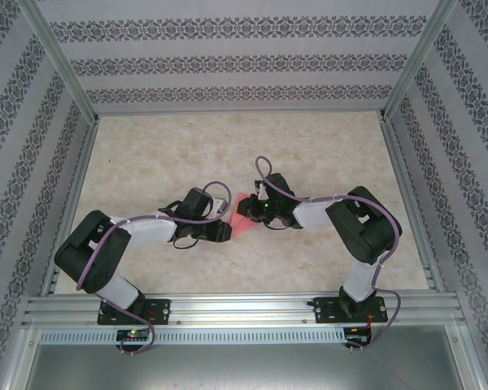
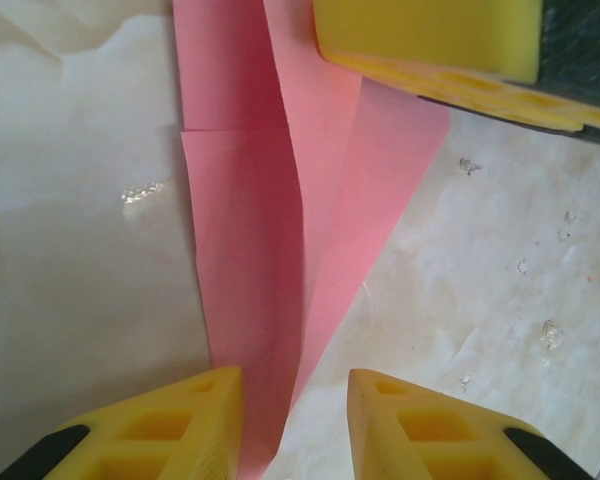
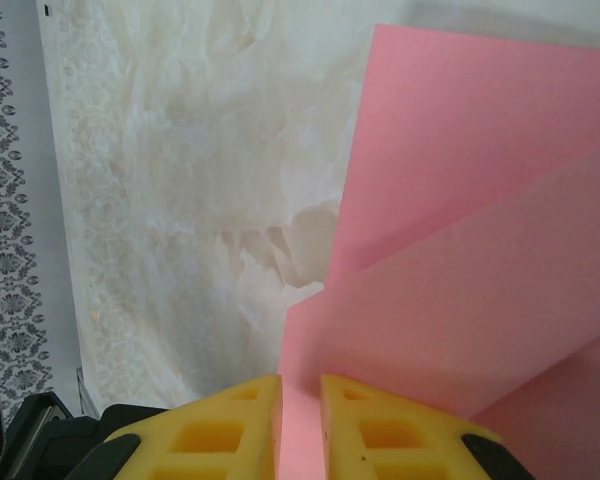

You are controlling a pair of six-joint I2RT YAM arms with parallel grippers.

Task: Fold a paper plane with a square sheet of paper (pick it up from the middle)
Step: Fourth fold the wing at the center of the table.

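The pink-red sheet of paper (image 1: 245,216), creased into a narrow, pointed, layered shape, lies mid-table between both grippers. In the left wrist view the paper (image 2: 280,230) tapers toward my left gripper (image 2: 295,378), which is open; the tip runs between the fingers, close to the left finger (image 2: 195,420) and well apart from the other. In the right wrist view my right gripper (image 3: 300,382) is slightly open over the paper (image 3: 460,290), whose flaps rise above the table. The right gripper's yellow finger (image 2: 430,40) rests over the paper's far end.
A crinkled cream cover (image 1: 228,146) lies over the table. Patterned walls (image 1: 228,61) and aluminium posts (image 1: 61,61) enclose it on three sides. The arm bases sit on a rail (image 1: 244,309) at the near edge.
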